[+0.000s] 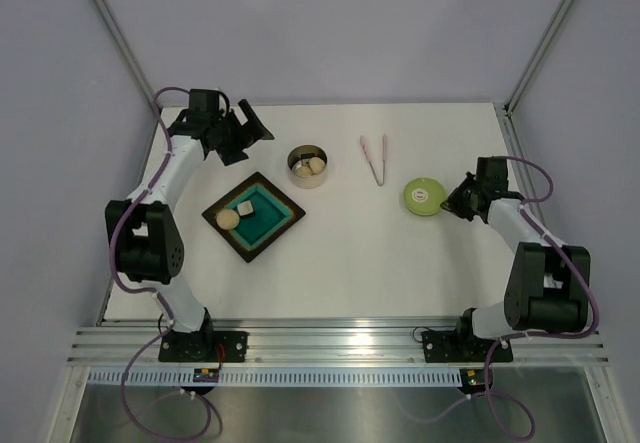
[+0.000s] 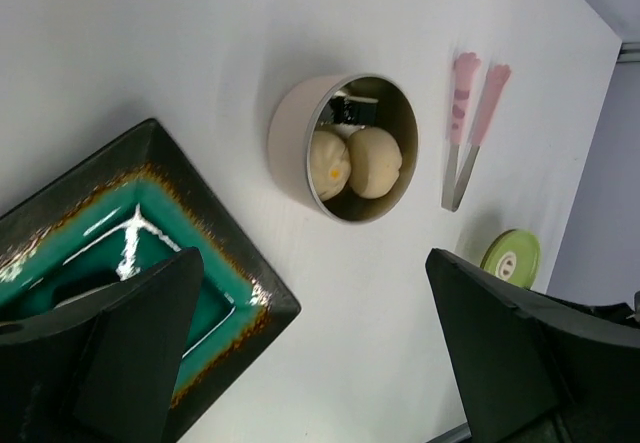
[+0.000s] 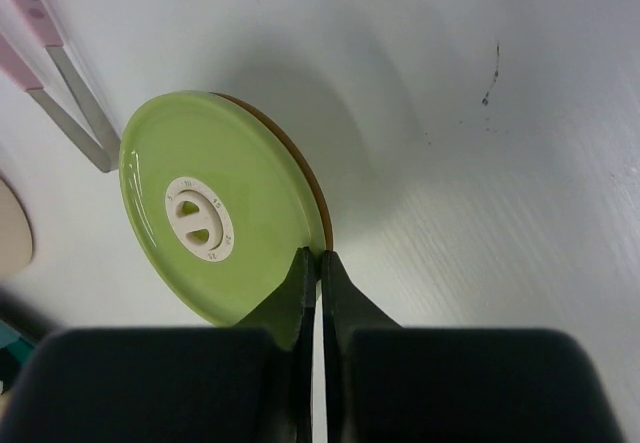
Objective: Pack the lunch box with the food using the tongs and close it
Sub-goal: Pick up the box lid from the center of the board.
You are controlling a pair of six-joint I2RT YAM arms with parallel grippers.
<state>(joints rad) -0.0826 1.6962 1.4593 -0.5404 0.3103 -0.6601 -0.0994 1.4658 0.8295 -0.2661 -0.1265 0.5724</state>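
Our right claw [image 3: 320, 261] is fully shut, its tips touching the near rim of the green lid [image 3: 220, 218]. Part of that rim is actually pinched between them. The lid is held up off the table [image 1: 400, 263] at the right of the top view, straight ahead of those tips, so this arm is plainly the nearer one to it. The lunch box [image 1: 308, 166] stands well apart to the left of the lid, at upper centre, uncovered, with two dough balls [image 2: 375, 163] inside. Between lid and tin lie the tongs [image 1: 374, 159], held by neither claw, their long axis running up and down the frame, arms spread at the top and meeting at the lower end. We judge that carrying the lid toward the tin would pass over them. Our left claw [image 1: 240, 135] hangs wide open and empty at upper left, near the dark tray [image 1: 252, 253], where another ball [image 1: 228, 219] and a pale cube [image 1: 245, 206] are not yet packed.
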